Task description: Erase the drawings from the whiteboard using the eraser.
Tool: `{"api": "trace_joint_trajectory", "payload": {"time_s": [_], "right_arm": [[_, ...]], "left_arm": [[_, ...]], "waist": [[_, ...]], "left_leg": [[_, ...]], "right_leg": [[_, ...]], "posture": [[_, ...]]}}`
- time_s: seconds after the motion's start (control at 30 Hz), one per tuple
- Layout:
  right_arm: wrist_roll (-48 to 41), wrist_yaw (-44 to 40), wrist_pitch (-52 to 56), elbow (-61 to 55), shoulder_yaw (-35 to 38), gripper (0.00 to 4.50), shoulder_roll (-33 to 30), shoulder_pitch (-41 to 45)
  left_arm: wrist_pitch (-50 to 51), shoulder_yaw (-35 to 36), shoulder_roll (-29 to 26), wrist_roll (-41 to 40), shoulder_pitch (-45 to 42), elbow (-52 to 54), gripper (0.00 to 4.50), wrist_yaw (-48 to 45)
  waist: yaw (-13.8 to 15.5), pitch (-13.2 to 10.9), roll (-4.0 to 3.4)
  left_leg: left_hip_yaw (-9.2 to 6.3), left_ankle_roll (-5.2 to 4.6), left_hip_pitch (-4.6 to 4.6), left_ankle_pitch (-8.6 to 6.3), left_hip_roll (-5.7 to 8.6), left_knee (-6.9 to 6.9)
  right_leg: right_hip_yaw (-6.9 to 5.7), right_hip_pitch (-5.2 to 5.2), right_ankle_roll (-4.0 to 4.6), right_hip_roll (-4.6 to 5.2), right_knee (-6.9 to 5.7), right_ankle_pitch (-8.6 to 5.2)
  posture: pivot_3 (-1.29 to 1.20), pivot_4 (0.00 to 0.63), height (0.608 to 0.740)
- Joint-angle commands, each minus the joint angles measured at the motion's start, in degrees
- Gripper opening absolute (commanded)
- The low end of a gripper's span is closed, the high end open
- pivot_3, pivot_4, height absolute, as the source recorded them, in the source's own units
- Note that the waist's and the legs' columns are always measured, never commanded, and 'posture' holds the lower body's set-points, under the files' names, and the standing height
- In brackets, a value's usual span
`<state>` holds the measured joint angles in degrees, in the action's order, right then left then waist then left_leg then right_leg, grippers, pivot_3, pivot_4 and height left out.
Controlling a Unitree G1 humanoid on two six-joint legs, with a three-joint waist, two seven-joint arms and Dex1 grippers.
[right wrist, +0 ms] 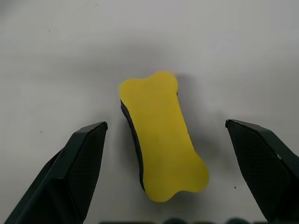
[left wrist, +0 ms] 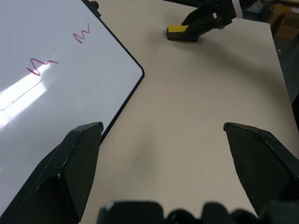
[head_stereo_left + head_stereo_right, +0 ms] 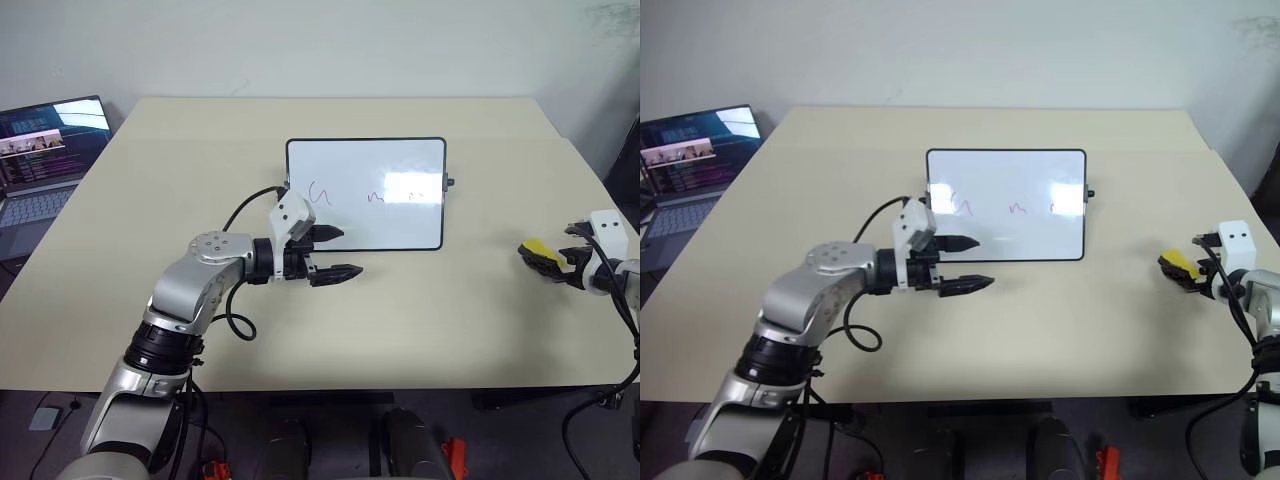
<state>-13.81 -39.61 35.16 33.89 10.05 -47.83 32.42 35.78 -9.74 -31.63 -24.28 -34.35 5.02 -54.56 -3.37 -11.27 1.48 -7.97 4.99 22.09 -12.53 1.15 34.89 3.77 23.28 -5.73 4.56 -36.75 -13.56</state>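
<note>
- A white whiteboard (image 3: 366,195) with a thin black frame stands propped up near the middle of a pale bench (image 3: 150,210), a small black knob showing on its right short side.
- The drawings (image 3: 322,193) sit across the board's middle band: a dark loop-like squiggle toward the left and a reddish wavy mark further right; the left wrist view shows two reddish zigzags on the glossy surface.
- The left gripper (image 3: 334,252) hovers at the board's lower left corner, pointing toward the robot's right, its two black fingers (image 2: 74,158) spread wide with nothing between them; one finger overlaps the board's lower edge, the other is over bare bench just beside the frame.
- The eraser (image 1: 161,135), a yellow bone-shaped block with a dark face along one side, rests on the bench well to the right of the board, near the bench's right edge.
- The right gripper (image 3: 552,262) is at the eraser, its fingers (image 1: 79,163) spread apart on either side of the block with bench visible in the gaps, so the fingers do not touch it.
- An open laptop (image 3: 45,150) with a lit screen stands off the bench's far left corner, well apart from the board.
</note>
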Motion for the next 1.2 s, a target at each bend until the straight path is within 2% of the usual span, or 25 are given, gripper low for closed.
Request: {"api": "trace_joint_trajectory", "payload": {"time_s": [0.03,0.23,0.3,0.6,0.83,1.17,1.2], "right_arm": [[0.7,-0.6,-1.7,0.5,0.2,3.55,-0.1,1.3],[1.2,-0.3,-2.2,1.5,0.6,1.46,0.8,1.8],[1.2,-0.2,-2.1,1.5,0.7,1.15,1.1,1.9],[1.4,-1.2,-1.5,0.1,0.1,1.14,0.9,2.2],[1.6,-0.9,-1.3,-1.0,0.3,3.45,0.7,1.8],[2.3,0.0,-1.9,1.1,0.2,3.45,1.3,3.4],[2.0,0.2,-1.8,1.2,0.6,3.28,1.4,3.5]], "left_arm": [[-0.9,1.4,-0.9,0.2,-0.3,2.0,4.50,-0.3],[-0.8,1.3,-1.2,0.4,0.3,2.3,4.50,-0.2],[-0.8,1.4,-1.2,0.5,0.4,2.3,4.50,0.0],[-0.8,1.8,-1.3,0.5,0.3,2.3,4.50,0.2],[-0.6,1.6,-1.2,0.6,0.6,2.4,4.50,0.3],[-0.3,1.3,-0.9,0.6,0.3,2.7,4.50,0.6],[-0.4,1.3,-0.9,0.7,0.3,2.7,4.50,0.6]], "waist": [[0.1,0.0,0.00],[0.0,0.0,0.00],[0.0,0.0,0.00],[0.0,0.0,0.00],[0.0,0.0,0.00],[0.1,0.0,0.00],[0.1,0.0,0.00]], "left_leg": [[0.00,0.00,0.00,0.00,0.00,0.00],[0.00,0.00,0.00,0.00,0.00,0.00],[0.01,0.00,-0.01,0.00,0.00,0.00],[0.01,0.00,-0.01,0.00,0.00,0.02],[0.02,0.00,-0.01,0.00,0.00,0.02],[0.04,0.00,-0.04,0.00,0.00,0.02],[0.03,0.00,-0.03,0.00,0.00,0.02]], "right_leg": [[0.00,0.00,0.00,0.00,0.00,0.00],[0.01,0.00,0.00,0.00,0.00,0.00],[0.01,0.00,0.00,0.00,-0.01,0.00],[0.02,0.00,0.00,0.00,-0.02,0.01],[0.02,0.00,0.00,0.00,-0.03,0.01],[0.04,0.00,0.00,0.00,-0.05,0.01],[0.04,0.00,0.00,0.00,-0.05,0.01]], "posture": [[0.00,0.150,0.740],[0.00,0.150,0.740],[0.00,0.150,0.740],[0.00,0.150,0.740],[0.00,0.150,0.740],[0.00,0.150,0.740],[0.00,0.150,0.740]]}}
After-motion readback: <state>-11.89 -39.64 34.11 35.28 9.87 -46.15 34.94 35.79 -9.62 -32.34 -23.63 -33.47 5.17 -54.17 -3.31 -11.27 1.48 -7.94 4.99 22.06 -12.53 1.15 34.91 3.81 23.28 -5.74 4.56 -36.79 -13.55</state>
